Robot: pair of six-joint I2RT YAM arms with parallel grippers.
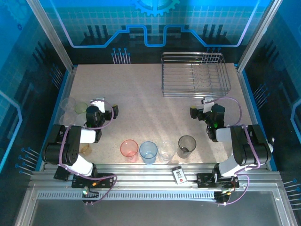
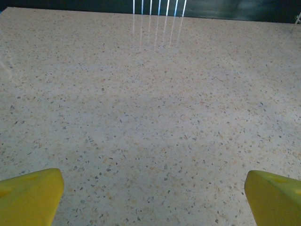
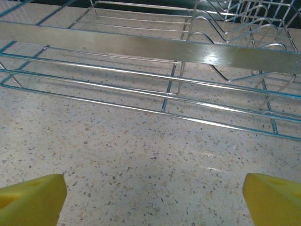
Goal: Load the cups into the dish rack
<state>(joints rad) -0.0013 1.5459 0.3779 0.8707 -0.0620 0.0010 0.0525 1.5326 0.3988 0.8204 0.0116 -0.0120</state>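
Observation:
The chrome wire dish rack (image 1: 195, 75) stands empty at the far right of the table. Its near rail (image 3: 150, 47) runs just ahead of my right gripper (image 3: 154, 197), which is open over bare tabletop. That right gripper (image 1: 200, 106) sits a little in front of the rack. Four cups stand upright in a row near the front edge: pink-red (image 1: 129, 149), light blue (image 1: 148, 151), clear (image 1: 166, 150) and smoky grey (image 1: 186, 146). Pale cups (image 1: 74, 107) cluster at the left edge, with an amber one (image 1: 85, 149) by the left arm. My left gripper (image 1: 106, 106) (image 2: 153, 197) is open over bare table.
A small black-and-white card (image 1: 179, 175) lies on the metal rail at the table's front edge. Blue-lit panels and aluminium posts wall in the table on three sides. Speckled tabletop (image 1: 146, 103) stretches between the two grippers and to the left of the rack.

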